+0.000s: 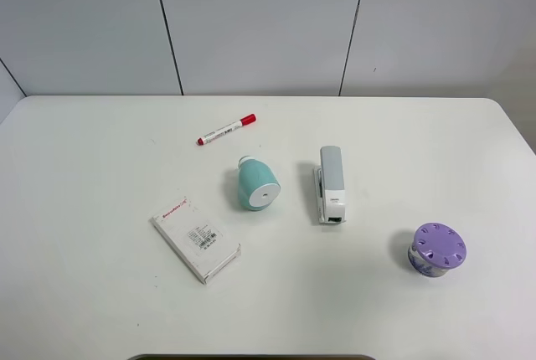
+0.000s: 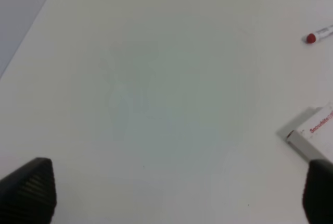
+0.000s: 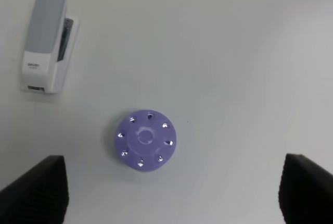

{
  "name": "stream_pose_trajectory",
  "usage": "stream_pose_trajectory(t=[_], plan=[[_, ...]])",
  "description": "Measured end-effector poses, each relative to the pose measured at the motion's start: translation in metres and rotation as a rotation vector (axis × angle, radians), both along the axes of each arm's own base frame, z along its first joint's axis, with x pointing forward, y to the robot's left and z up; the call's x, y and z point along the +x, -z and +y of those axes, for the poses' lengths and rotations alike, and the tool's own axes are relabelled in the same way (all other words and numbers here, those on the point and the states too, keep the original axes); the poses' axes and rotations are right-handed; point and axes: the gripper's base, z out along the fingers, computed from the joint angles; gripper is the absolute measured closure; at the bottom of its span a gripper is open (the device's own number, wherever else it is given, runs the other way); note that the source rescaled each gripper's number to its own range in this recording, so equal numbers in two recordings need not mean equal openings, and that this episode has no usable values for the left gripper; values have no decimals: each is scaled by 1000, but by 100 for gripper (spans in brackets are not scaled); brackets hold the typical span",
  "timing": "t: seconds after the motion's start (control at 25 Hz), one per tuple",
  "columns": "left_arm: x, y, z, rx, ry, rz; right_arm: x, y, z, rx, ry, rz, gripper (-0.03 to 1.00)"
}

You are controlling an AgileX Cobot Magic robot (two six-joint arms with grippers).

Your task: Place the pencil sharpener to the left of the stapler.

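Note:
The teal pencil sharpener (image 1: pixel 255 186) lies on its side near the table's middle, white round face toward the front, small white cap toward the back. The grey and white stapler (image 1: pixel 331 184) lies a short gap to its right, apart from it, and also shows in the right wrist view as the stapler (image 3: pixel 47 41). Neither arm appears in the exterior high view. My left gripper (image 2: pixel 174 193) is open over bare table, its fingertips (image 2: pixel 28 190) wide apart. My right gripper (image 3: pixel 170 190) is open too, holding nothing. Neither wrist view shows the sharpener.
A purple round container with a dotted lid (image 1: pixel 438 249) stands at the front right, and the container (image 3: pixel 145 140) lies just ahead of my right gripper. A white box with red print (image 1: pixel 196 239) lies front left. A red-capped marker (image 1: pixel 226 130) lies behind the sharpener.

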Motion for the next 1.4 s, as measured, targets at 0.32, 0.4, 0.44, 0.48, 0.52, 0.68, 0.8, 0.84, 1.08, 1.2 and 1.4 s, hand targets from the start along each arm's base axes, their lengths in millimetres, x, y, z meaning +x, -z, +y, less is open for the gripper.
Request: stream_pose_trajectory(t=[0.32, 0.4, 0.44, 0.48, 0.52, 0.68, 0.8, 0.84, 1.08, 1.2, 1.4], plan=[[0, 0, 0, 0, 0, 0, -41, 53, -6, 42, 98, -126, 47], [0, 0, 0, 0, 0, 0, -49, 58, -6, 55, 117, -172, 47], [0, 0, 0, 0, 0, 0, -51, 58, -6, 60, 126, -199, 47], [0, 0, 0, 0, 0, 0, -51, 59, -6, 63, 135, -214, 47], [0, 0, 0, 0, 0, 0, -51, 58, -5, 65, 140, -216, 47], [0, 0, 0, 0, 0, 0, -48, 62, -4, 70, 138, -225, 47], [0, 0, 0, 0, 0, 0, -47, 61, -4, 71, 137, -235, 47], [0, 0, 0, 0, 0, 0, -47, 61, -4, 71, 137, -236, 47], [0, 0, 0, 0, 0, 0, -47, 61, -4, 72, 137, -237, 47], [0, 0, 0, 0, 0, 0, -47, 61, -4, 72, 137, -237, 47], [0, 0, 0, 0, 0, 0, -47, 61, -4, 72, 137, -237, 47]])
